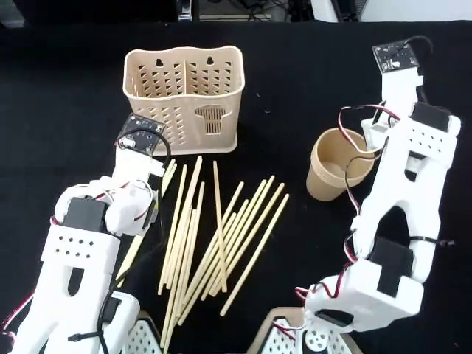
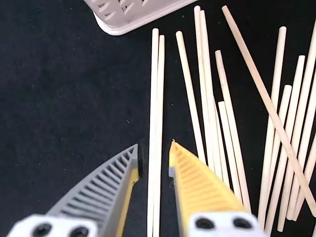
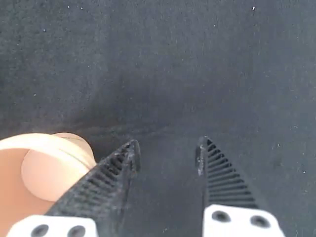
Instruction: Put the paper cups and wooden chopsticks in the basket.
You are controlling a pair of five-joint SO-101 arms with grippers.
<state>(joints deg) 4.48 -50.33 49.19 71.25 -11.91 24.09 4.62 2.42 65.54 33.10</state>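
Several wooden chopsticks (image 1: 221, 236) lie fanned out on the black cloth in front of the beige perforated basket (image 1: 184, 92). My left gripper (image 2: 154, 144) is open low over the leftmost of them, its grey and yellow fingers on either side of two chopsticks (image 2: 156, 89) that lie side by side. In the high view the left gripper (image 1: 155, 199) sits at the left edge of the pile. A brown paper cup (image 1: 335, 166) stands to the right. My right gripper (image 3: 168, 142) is open just beside the cup's rim (image 3: 29, 143), with bare cloth between its black fingers.
The basket's corner (image 2: 123, 19) lies just beyond the chopstick tips. The right arm (image 1: 405, 155) rises beside the cup and partly covers it. Cables hang from both arms. Bare black cloth stretches between the basket and the cup.
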